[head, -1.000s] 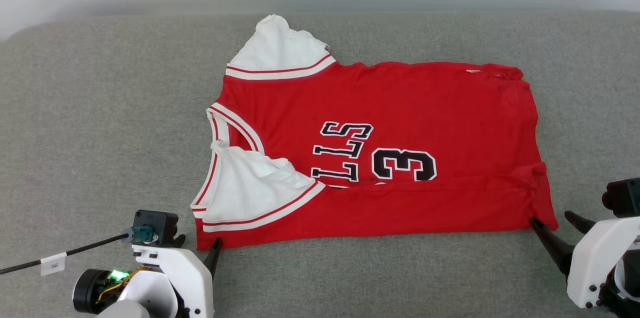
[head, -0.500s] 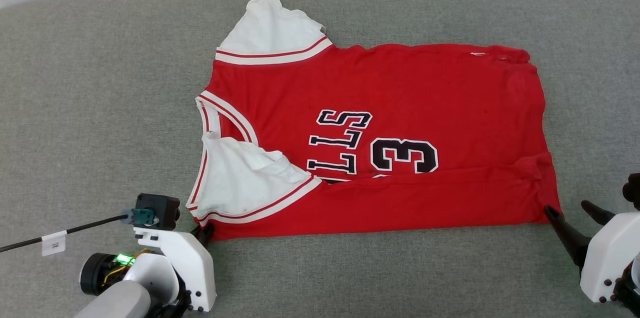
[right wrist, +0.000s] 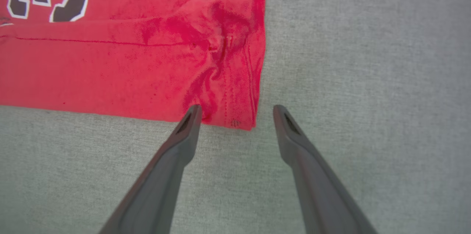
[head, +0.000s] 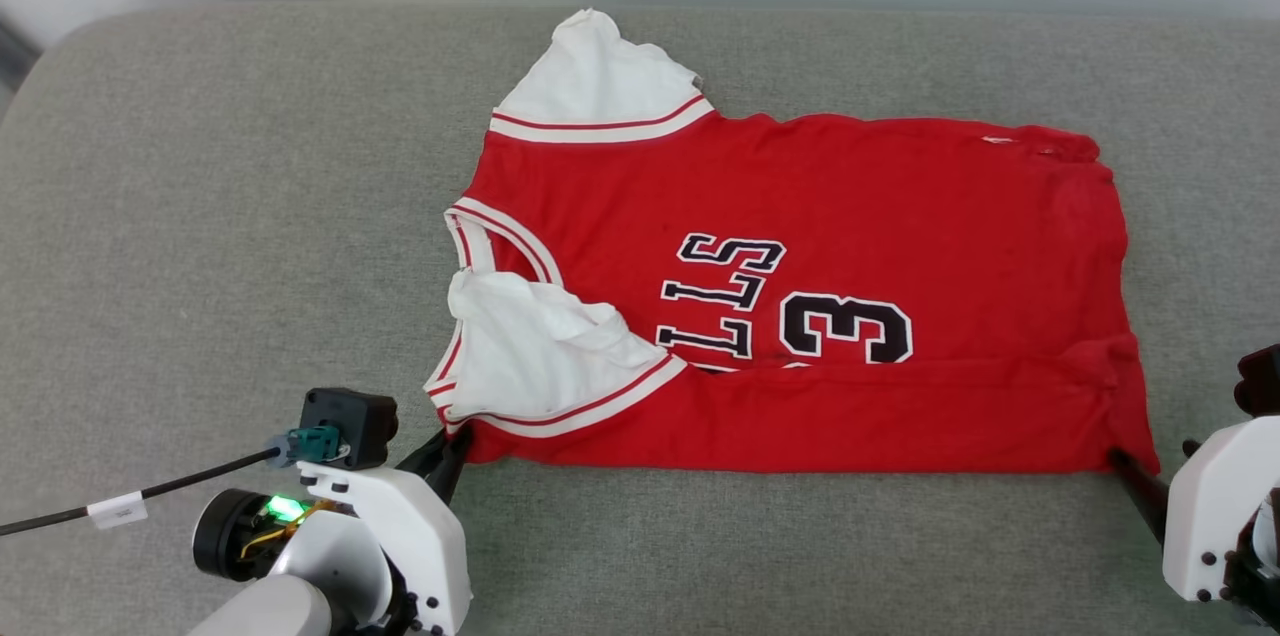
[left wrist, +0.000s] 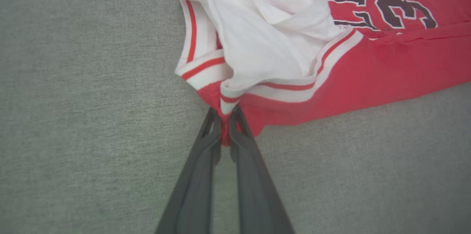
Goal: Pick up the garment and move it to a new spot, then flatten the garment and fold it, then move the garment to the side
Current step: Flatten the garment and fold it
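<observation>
- The worktop (head: 200,216), covered in grey woven cloth, carries the jersey (head: 800,206). It lies spread across the middle, neck to the left and hem to the right.
- The left claw (head: 450,446) is at the jersey's near left corner. It is clenched on a pinch of red cloth and striped trim, which the left wrist view shows nipped between the two dark fingers (left wrist: 206,153).
- Just beyond that grip, the near sleeve (head: 540,356) lies turned inward over the chest, which squares off that side for folding. The far sleeve (head: 595,76) juts out past the far edge.
- A near band (head: 850,416) of red cloth is folded up over the front along the whole near side. Its edge covers part of the lettering (head: 720,301) and leaves a single "3" showing. This looks like a first lengthwise fold.
- At the hem corner (right wrist: 239,90) the cloth is puckered.
- The right claw (right wrist: 237,110) is released and spread wide across that corner. One tip touches the near edge of the cloth and the other hovers over bare worktop past the hem, so nothing is gripped there.
- The two claws are placed at the two near corners, probably so the near side can be lifted evenly for another fold. The right one would have to clench first, or the left's pull alone would skew the cloth.
</observation>
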Available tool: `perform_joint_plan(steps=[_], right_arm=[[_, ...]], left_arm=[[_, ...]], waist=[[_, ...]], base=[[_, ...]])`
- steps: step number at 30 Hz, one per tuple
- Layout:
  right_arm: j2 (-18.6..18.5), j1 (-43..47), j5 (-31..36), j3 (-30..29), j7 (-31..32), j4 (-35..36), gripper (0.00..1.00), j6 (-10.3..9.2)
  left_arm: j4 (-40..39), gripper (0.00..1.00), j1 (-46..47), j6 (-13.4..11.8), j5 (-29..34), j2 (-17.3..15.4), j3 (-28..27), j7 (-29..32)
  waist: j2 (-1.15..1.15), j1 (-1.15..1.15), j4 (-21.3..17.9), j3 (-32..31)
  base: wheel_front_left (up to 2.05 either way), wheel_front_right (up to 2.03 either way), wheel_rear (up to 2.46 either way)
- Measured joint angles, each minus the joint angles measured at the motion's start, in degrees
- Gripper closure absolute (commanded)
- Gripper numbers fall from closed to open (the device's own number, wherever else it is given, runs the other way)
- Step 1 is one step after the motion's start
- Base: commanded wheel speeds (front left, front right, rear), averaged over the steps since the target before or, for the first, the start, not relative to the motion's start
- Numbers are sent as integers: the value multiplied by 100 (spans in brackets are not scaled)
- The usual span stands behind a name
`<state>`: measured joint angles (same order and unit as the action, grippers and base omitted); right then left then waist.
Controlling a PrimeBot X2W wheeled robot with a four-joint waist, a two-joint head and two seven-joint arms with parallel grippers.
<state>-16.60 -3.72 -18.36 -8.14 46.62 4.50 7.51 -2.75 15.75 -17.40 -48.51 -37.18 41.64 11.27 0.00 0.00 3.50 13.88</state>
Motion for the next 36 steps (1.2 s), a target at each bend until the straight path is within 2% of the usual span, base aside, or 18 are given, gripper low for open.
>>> perform_joint_plan(steps=[3,11,12,13,14,25,36], right_arm=[[149,-180,275,-62,285,-369,0,0],[209,-459,420,-112,411,-810,0,0],[197,-474,396,-88,420,-843,29,0],[181,-489,366,-70,427,-878,71,0],[167,-508,345,-57,427,-915,100,0],[56,-357,67,-70,334,-1128,100,3],[23,716,-91,-442,655,-431,100,3]], left_arm=[[-425,100,14,-126,104,-58,29,104],[-656,100,106,-178,188,-96,73,196],[-654,100,107,-178,189,-98,77,196],[-645,100,107,-178,189,-98,82,204],[-633,100,107,-177,188,-98,89,214],[-379,100,-123,-224,151,-234,170,250],[-792,100,-836,-379,38,-680,304,386]], waist=[[0,0,106,106],[0,0,267,378],[0,0,273,386],[0,0,275,386],[0,0,275,380],[0,0,163,-23],[0,0,10,-562]], base=[[0,0,0],[0,0,0],[0,0,0],[0,0,0],[0,0,0],[0,0,0],[0,0,0]])
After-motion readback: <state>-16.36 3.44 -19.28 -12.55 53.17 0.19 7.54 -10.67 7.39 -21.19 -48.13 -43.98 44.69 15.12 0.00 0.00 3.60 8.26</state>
